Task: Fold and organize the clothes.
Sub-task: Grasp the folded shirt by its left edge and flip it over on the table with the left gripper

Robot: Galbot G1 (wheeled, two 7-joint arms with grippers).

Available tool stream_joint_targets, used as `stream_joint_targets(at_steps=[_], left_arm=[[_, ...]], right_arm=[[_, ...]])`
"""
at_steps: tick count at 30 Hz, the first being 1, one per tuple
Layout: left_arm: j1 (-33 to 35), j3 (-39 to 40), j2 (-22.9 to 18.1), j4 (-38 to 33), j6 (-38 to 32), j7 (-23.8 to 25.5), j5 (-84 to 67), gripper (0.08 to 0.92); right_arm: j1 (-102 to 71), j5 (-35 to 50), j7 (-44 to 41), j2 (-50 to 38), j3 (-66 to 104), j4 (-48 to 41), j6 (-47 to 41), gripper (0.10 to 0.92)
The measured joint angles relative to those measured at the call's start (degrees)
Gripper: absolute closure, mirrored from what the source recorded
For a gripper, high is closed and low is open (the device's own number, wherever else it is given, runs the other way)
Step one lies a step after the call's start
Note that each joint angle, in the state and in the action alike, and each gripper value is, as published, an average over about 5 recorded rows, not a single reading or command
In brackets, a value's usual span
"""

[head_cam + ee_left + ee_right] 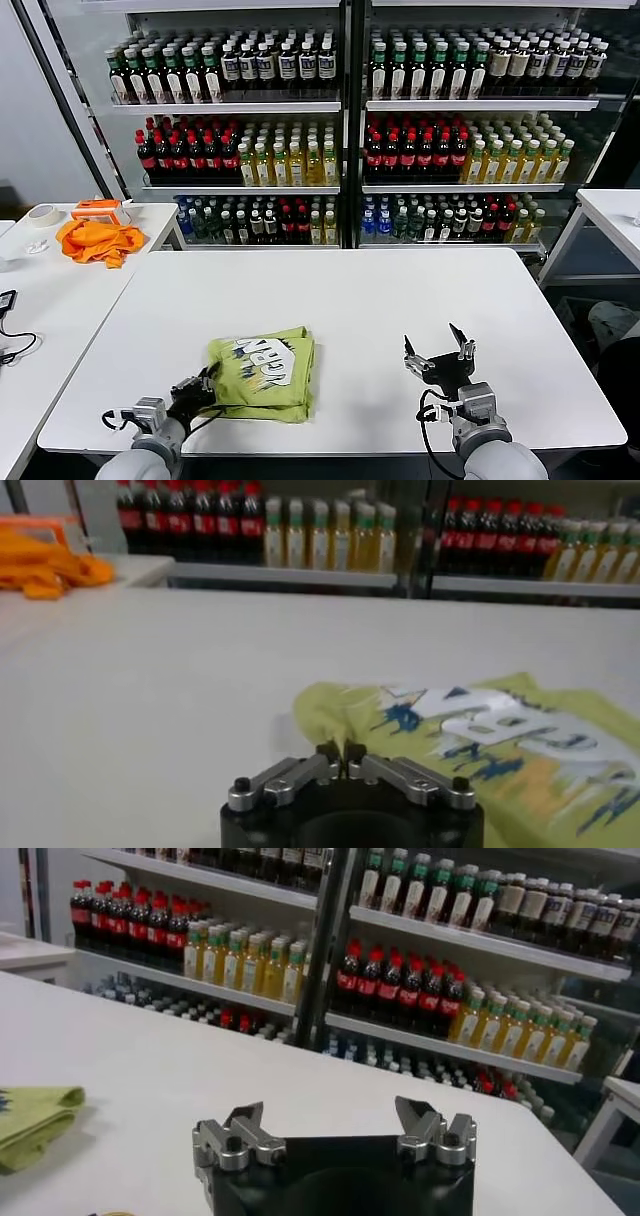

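Note:
The clothes are one yellow-green T-shirt (265, 370), folded into a small stack with its white-and-dark print facing up, near the front of the white table (360, 290). My left gripper (198, 388) sits at the shirt's near left corner, shut on a pinch of the yellow-green fabric (330, 730) that rises between its fingertips (341, 753). My right gripper (437, 350) hovers open over bare table to the right of the shirt, nothing between its fingers. The shirt's folded edge (35, 1120) also shows in the right wrist view.
An orange cloth (98, 240), an orange-and-white box (100, 209) and a tape roll (42, 214) lie on the side table at the far left. Shelves of bottles (400, 150) stand behind the table. Another white table (615, 215) is at the right.

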Motion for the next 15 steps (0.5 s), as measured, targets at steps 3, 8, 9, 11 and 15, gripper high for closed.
stream_joint_targets(at_steps=[3, 8, 9, 11, 15], left_arm=[[0.37, -2.89, 2.00, -2.29, 1.57, -0.85, -1.27, 0.906], [1.40, -10.92, 7.93, -4.15, 5.01, -1.42, -4.60, 0.906], [1.76, -12.76, 9.42, -4.22, 5.54, -1.45, -5.35, 0.906], [2.53, -16.42, 12.63, -4.27, 6.45, -1.58, -7.00, 0.906], [3.32, -21.59, 18.20, -5.03, 7.76, -2.62, -11.36, 0.906]], right_arm=[[0.20, 0.01, -0.09, -0.05, 0.01, -0.12, 0.18, 0.203], [0.79, 0.02, -0.24, 0.25, -0.47, -0.58, 0.34, 0.203], [0.95, 0.02, -0.25, 0.32, -0.60, -0.65, 0.34, 0.203], [1.29, 0.04, -0.26, 0.42, -0.84, -0.70, 0.34, 0.203], [1.56, 0.06, -0.29, 0.52, -1.17, -0.65, 0.32, 0.203]])
